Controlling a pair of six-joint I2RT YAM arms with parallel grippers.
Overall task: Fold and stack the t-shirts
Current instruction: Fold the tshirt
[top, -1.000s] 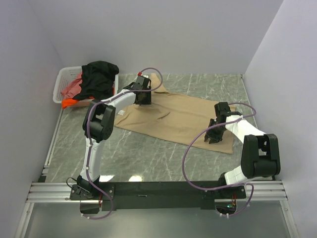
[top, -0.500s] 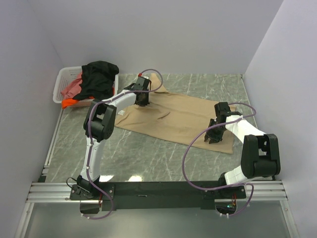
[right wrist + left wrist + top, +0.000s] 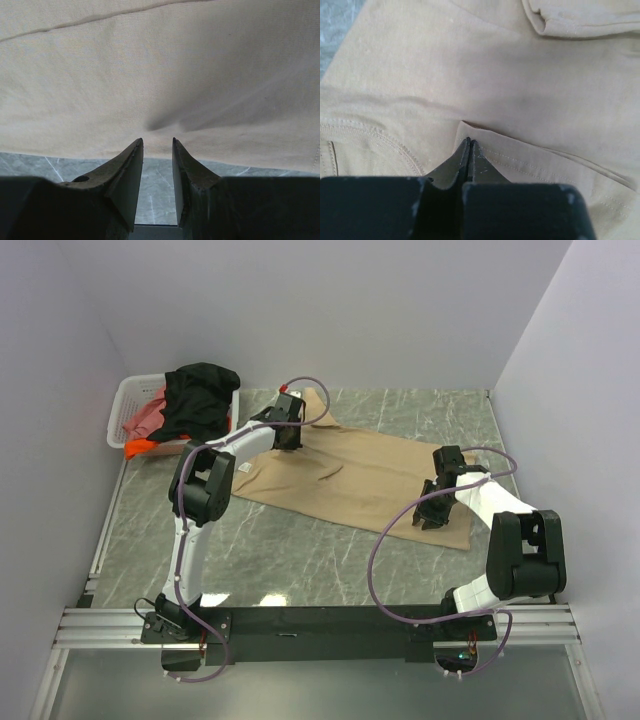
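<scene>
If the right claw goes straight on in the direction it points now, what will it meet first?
The shirt. The right claw points at its near hem, slightly open and about at the cloth edge, above the table. Whether it already touches the cloth, I cannot tell.

Filled nearly edge to edge by tan t-shirt, spread flat with soft creases. Left gripper at bottom centre, fingers pressed together, tips pinched on corner of stitched folded hem. Rolled hemmed edge at upper right; curved stitched seam at lower left. Showed sliver of grey table at top left.
</scene>
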